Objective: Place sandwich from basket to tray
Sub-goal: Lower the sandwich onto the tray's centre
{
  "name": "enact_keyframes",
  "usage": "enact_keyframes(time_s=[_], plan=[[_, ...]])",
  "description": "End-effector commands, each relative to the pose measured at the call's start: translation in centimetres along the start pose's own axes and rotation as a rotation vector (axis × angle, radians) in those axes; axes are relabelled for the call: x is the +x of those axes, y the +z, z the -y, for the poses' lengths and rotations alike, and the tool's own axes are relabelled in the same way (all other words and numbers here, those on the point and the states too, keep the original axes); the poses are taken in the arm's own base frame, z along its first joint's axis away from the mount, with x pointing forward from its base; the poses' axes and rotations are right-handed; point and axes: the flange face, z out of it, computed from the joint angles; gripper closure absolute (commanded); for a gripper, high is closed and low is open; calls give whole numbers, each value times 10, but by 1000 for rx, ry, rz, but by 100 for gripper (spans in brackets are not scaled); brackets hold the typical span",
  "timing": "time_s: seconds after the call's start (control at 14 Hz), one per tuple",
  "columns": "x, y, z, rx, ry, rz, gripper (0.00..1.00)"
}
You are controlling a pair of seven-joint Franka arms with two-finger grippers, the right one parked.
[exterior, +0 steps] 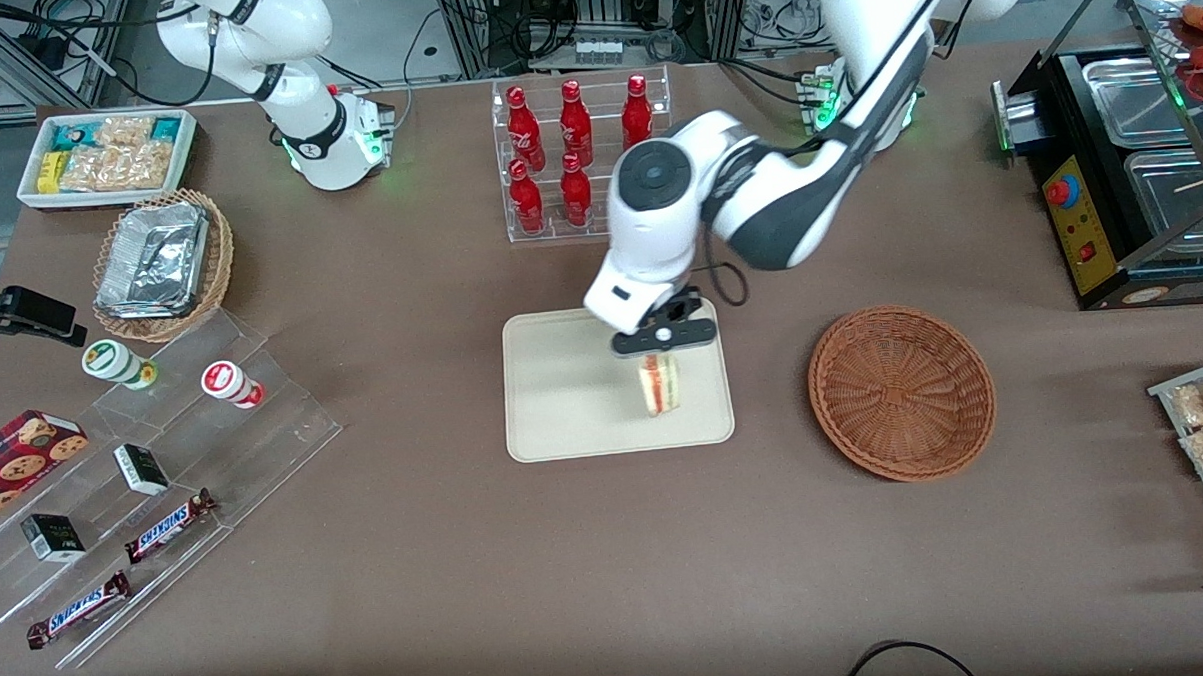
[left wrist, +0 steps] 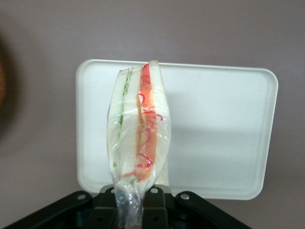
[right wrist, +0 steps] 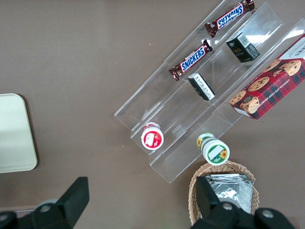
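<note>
The sandwich (exterior: 658,385), a plastic-wrapped wedge with red and green filling, hangs over the cream tray (exterior: 564,399), near the tray's edge that faces the basket. My left gripper (exterior: 659,350) is shut on the sandwich by its wrapped tip. In the left wrist view the sandwich (left wrist: 139,133) hangs from my gripper (left wrist: 131,206) with the tray (left wrist: 224,138) below it. The sandwich is clear of the tray. The reddish-brown wicker basket (exterior: 902,392) stands beside the tray toward the working arm's end and holds nothing.
A clear rack of red bottles (exterior: 577,154) stands farther from the front camera than the tray. Toward the parked arm's end are clear steps with snack bars (exterior: 168,526), a tan basket of foil trays (exterior: 159,263) and a white snack bin (exterior: 105,155). A black warmer (exterior: 1126,170) stands at the working arm's end.
</note>
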Motion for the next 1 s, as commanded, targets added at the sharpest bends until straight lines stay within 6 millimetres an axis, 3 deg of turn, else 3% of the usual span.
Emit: enact_keyframes(time_s=[0.0, 0.29, 0.36, 0.57, 0.64, 0.71, 0.79, 0.93], plan=[[-8, 41, -38, -12, 5, -27, 100], [-30, 95, -57, 24, 60, -29, 100], [-41, 103, -64, 33, 77, -27, 100], [-42, 119, -64, 28, 68, -22, 100], [-43, 121, -65, 29, 68, -20, 90], [-43, 121, -65, 30, 66, -18, 34], [-42, 119, -63, 35, 63, -19, 0], [-39, 108, -64, 26, 59, -33, 0]])
